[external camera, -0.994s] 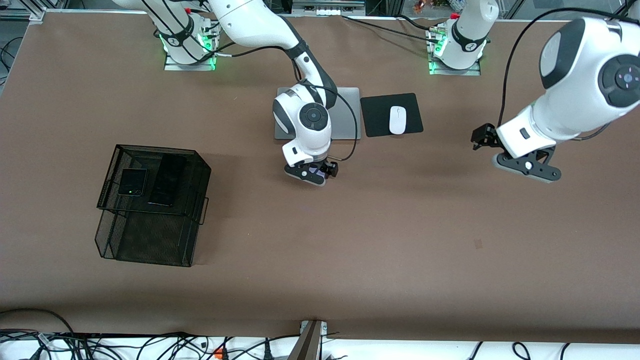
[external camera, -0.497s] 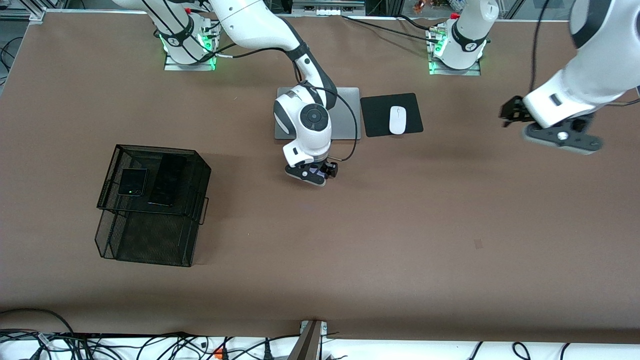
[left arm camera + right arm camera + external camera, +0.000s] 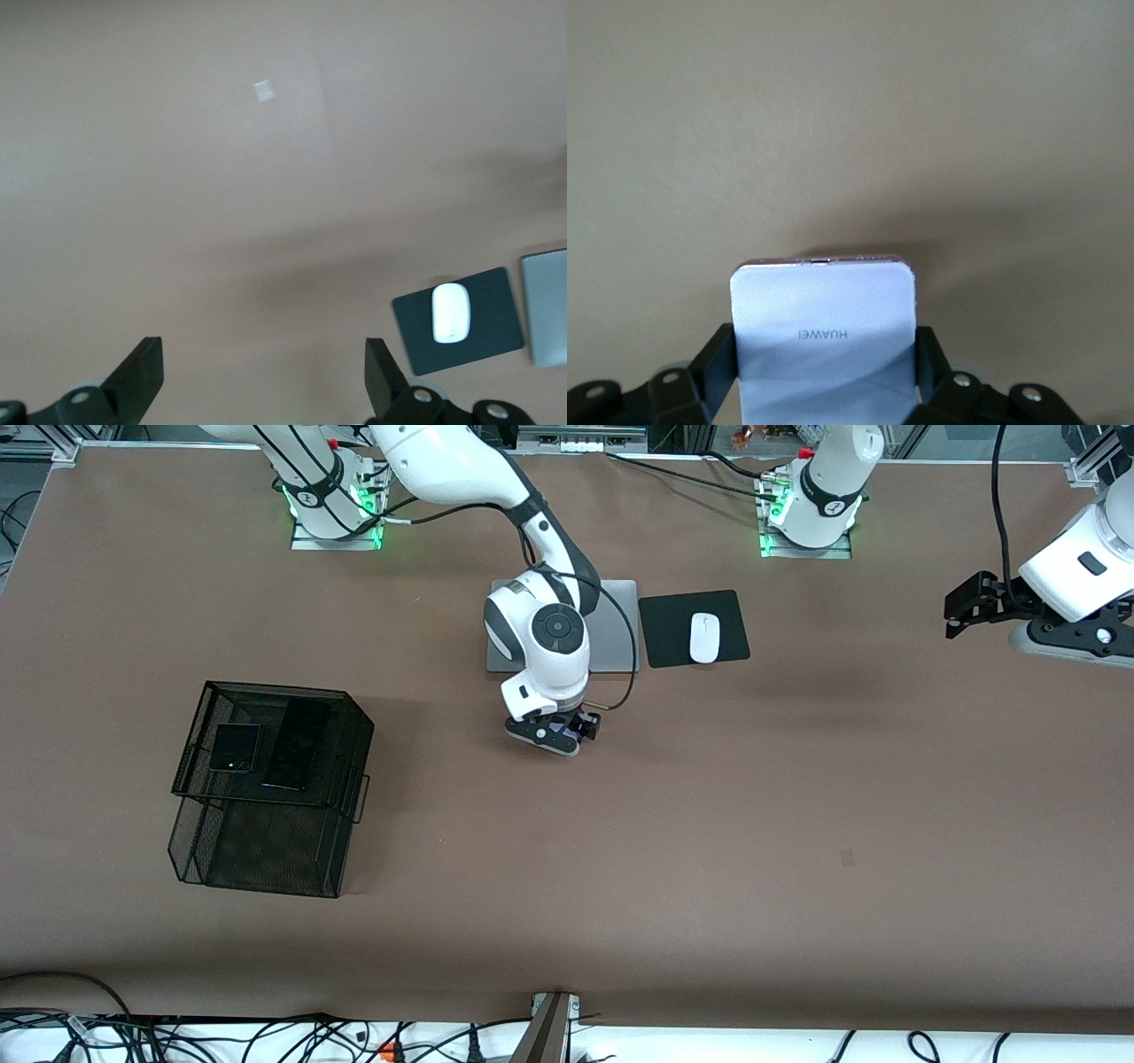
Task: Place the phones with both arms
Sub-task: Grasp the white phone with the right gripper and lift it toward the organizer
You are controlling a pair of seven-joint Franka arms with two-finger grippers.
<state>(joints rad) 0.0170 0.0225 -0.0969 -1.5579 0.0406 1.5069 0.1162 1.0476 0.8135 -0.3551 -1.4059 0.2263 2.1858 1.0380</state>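
The pale lavender-white phone point(image 3: 824, 345) is held just above the brown table point(image 3: 709, 850) just nearer the front camera than the grey laptop point(image 3: 611, 624), in the right gripper point(image 3: 560, 735). Since a second ago that gripper has stayed over the same spot, and its fingers point(image 3: 718, 359) have drawn in from wide apart to press against the phone's two long edges; the phone has just been lifted a little off the table.

Over the same second the left gripper point(image 3: 961, 607) has swung up and away toward the left arm's end of the table, where it now hangs in the air. Its jaws stand spread wide with nothing between them, and the left wrist view shows only bare table under its fingers point(image 3: 142, 376).

There are three phones. The small black flip phone point(image 3: 235, 747) and the long slim black phone point(image 3: 297, 744) lie side by side on the upper tier of the black wire-mesh basket point(image 3: 266, 868), toward the right arm's end of the table. They have not moved.

One white mouse point(image 3: 705, 638) sits on one black mouse pad point(image 3: 664, 633) beside the one laptop. Two arms are at work.
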